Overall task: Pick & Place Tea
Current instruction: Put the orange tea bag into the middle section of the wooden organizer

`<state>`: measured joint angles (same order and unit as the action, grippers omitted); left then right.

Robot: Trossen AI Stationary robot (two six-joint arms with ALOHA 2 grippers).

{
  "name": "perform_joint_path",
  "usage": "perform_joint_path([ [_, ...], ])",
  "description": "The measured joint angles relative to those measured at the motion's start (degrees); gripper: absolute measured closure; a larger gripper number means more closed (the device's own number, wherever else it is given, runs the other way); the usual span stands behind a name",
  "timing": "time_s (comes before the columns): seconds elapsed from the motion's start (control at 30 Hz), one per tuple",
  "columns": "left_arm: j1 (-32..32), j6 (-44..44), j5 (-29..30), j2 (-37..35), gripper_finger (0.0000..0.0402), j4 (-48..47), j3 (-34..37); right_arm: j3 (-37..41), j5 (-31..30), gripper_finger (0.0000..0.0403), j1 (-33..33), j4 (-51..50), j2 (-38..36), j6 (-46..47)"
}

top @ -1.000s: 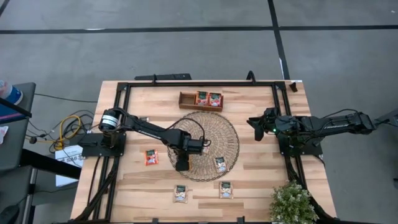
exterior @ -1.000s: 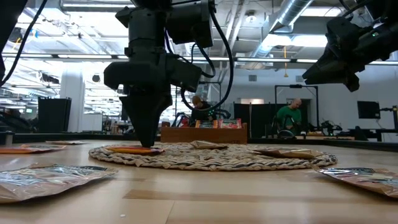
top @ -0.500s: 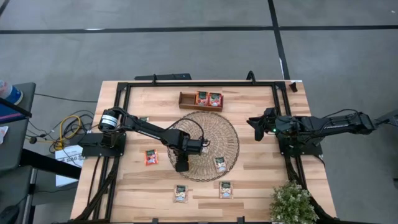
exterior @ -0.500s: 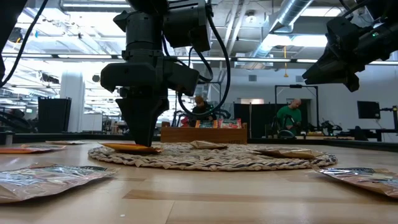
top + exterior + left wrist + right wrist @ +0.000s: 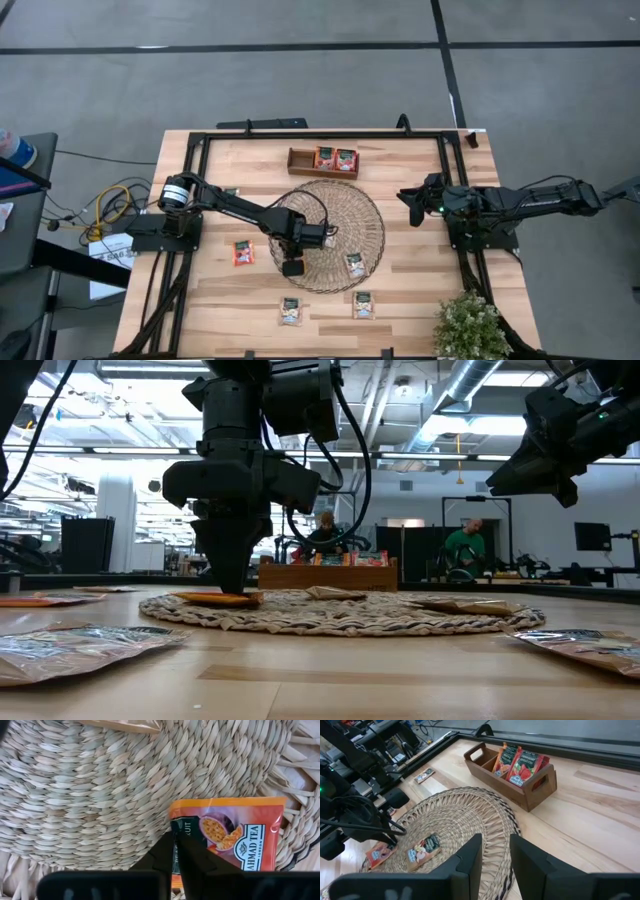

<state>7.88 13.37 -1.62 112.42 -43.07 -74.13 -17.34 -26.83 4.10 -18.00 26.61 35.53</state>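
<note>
An orange tea sachet [image 5: 235, 840] with a dark green end lies flat on the round woven mat [image 5: 335, 235], at the mat's near-left part. My left gripper [image 5: 292, 266] points straight down onto it, shut; the low view shows the same gripper [image 5: 230, 588] over the sachet [image 5: 215, 598]. Another sachet [image 5: 354, 264] lies on the mat's near-right part. Four more lie on the table: two [image 5: 243, 252] left of the mat, two [image 5: 290, 311] [image 5: 363, 304] near the front edge. My right gripper [image 5: 495, 855] waits open at the table's right side, holding nothing. My left gripper has its two fingers [image 5: 192, 862] closed together on the sachet's dark green end [image 5: 186, 826], at that end's outer edge. The fingers come from above, pointing down. The sachet lies flat on the woven mat, not lifted.
A brown wooden divided tray [image 5: 300, 161] with red-orange sachets standing in it sits at the far side, beyond the mat. A potted plant [image 5: 470, 328] stands at the near right corner. A black frame [image 5: 200, 200] runs around the table. People show in the room behind.
My left gripper has stayed over the mat's near-left part and has shut its fingers on the orange sachet's edge. The sachet still lies on the mat.
</note>
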Motion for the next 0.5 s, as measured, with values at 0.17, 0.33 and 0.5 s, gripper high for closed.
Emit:
perform_joint_path([
  [0.17,0.0,0.0,0.41,-0.34,0.04,-0.06,0.09,0.0,0.0,0.031,0.0,0.0,0.0,0.0],
  [0.33,0.0,-0.32,2.24,-1.54,0.0401,-4.6,-1.97,0.0,0.0,0.031,0.0,0.02,0.0,0.0],
  [0.5,0.0,-3.17,4.91,-1.9,0.0402,-14.07,-9.01,0.0,0.0,0.031,0.0,0.04,-0.01,0.02],
])
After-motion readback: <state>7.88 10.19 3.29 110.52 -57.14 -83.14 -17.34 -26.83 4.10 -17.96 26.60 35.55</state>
